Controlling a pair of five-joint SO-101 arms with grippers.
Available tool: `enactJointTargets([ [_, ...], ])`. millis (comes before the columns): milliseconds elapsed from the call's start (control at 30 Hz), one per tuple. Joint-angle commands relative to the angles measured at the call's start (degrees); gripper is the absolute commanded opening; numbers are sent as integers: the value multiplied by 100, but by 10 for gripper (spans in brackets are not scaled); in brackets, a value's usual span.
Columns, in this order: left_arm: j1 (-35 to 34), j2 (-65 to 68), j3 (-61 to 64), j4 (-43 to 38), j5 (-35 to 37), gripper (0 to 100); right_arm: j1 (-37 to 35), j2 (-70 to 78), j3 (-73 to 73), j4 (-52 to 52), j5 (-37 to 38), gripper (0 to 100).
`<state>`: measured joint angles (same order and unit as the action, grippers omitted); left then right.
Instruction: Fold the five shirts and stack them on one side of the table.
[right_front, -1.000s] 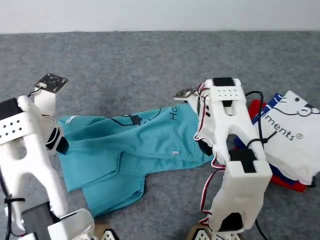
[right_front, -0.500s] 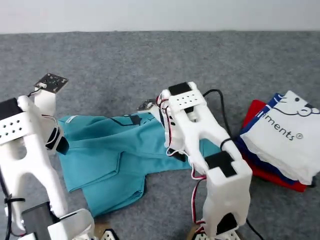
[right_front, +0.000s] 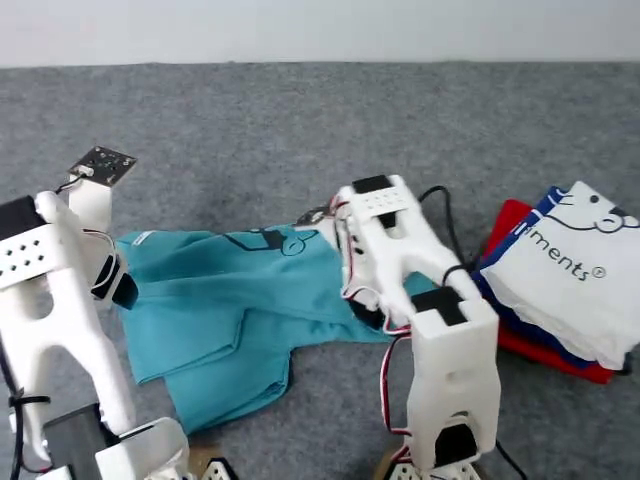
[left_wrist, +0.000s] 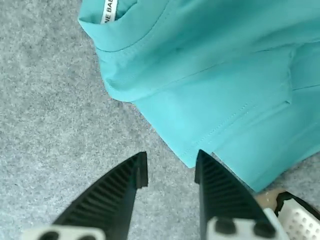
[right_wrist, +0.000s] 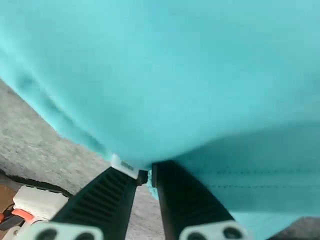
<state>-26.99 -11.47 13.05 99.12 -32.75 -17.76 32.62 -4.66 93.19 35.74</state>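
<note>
The teal shirt (right_front: 230, 300) lies part-folded between the arms, soft and light (it will drape and drag); grasp hems or corners. The right gripper (right_wrist: 149, 176) pinches its hem; the left gripper (left_wrist: 170, 167) hangs spread beside its edge. The grey felt table (right_front: 300, 130) will likely grip cloth; the folded stack (right_front: 560, 280) sits at one side

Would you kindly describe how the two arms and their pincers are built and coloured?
Both are blocky white plastic shells. The right arm carries red, black and white cables; the left arm shows rows of small holes. The left pincer and right pincer have ribbed black fingers on white bases.
</note>
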Motion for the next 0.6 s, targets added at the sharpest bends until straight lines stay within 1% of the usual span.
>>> enactJointTargets([
  [0,0,-237,-31,-44,-18,166,470,-251,-62,101,229,9],
  [233,0,-237,-31,-44,-18,166,989,-848,-62,391,791,9],
  [367,0,-237,-31,-35,-18,166,1235,-901,-62,637,1002,9],
  [567,26,-237,-31,88,-44,166,1631,-866,-26,629,1266,9],
])
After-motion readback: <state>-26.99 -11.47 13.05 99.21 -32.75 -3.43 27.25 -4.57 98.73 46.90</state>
